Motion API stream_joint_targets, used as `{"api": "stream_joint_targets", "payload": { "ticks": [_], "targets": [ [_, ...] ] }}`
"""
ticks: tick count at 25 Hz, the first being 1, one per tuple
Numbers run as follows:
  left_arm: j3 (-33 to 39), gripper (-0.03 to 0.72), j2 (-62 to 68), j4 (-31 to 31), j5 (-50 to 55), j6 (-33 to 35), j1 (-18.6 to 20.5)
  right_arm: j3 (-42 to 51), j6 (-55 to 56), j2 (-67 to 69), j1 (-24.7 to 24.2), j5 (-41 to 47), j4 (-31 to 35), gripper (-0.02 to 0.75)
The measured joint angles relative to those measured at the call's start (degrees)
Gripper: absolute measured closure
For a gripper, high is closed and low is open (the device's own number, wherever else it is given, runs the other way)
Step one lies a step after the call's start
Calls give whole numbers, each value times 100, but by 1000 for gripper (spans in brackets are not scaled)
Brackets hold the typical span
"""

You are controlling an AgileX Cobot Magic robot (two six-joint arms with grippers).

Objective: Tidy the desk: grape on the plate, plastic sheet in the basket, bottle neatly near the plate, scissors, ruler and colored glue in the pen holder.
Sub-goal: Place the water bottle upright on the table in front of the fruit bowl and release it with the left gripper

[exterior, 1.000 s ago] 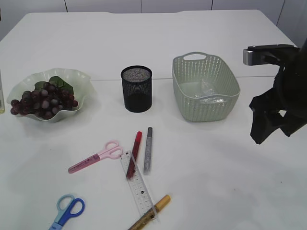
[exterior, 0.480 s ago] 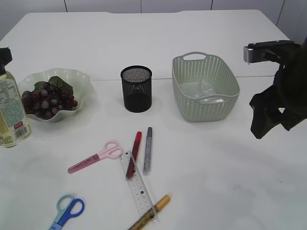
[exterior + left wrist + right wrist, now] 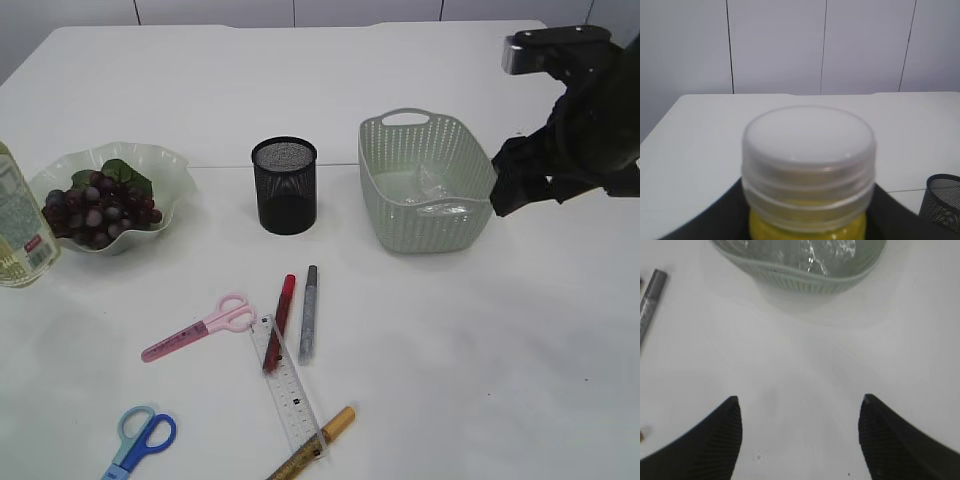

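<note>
At nine o'clock of the wavy white plate (image 3: 160, 160) holding dark grapes (image 3: 95, 210), I am watching my left gripper clasping the yellow-filled plastic bottle (image 3: 20, 225). My right gripper (image 3: 800, 432) is hanging wide, empty, at three o'clock of the green woven basket (image 3: 470, 165).

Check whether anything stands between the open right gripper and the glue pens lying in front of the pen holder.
Nothing visible does. The right gripper is open over bare table beside the basket. The grey glue pen and red glue pen lie to its left, with only tabletop between.
</note>
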Motion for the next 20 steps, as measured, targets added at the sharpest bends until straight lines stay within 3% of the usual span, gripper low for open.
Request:
{"api": "stream_joint_targets", "payload": {
  "ticks": [8, 16, 20],
  "targets": [
    [0, 380, 646, -45, -489, 59, 0, 308, 113, 0, 0, -1137, -279, 206],
    [0, 380, 902, -45, -748, 73, 0, 1072, 1109, 0, 0, -2782, -1169, 206],
    [0, 380, 1049, -45, -776, 73, 0, 1355, 1242, 0, 0, -3440, -1287, 206]
  ]
}}
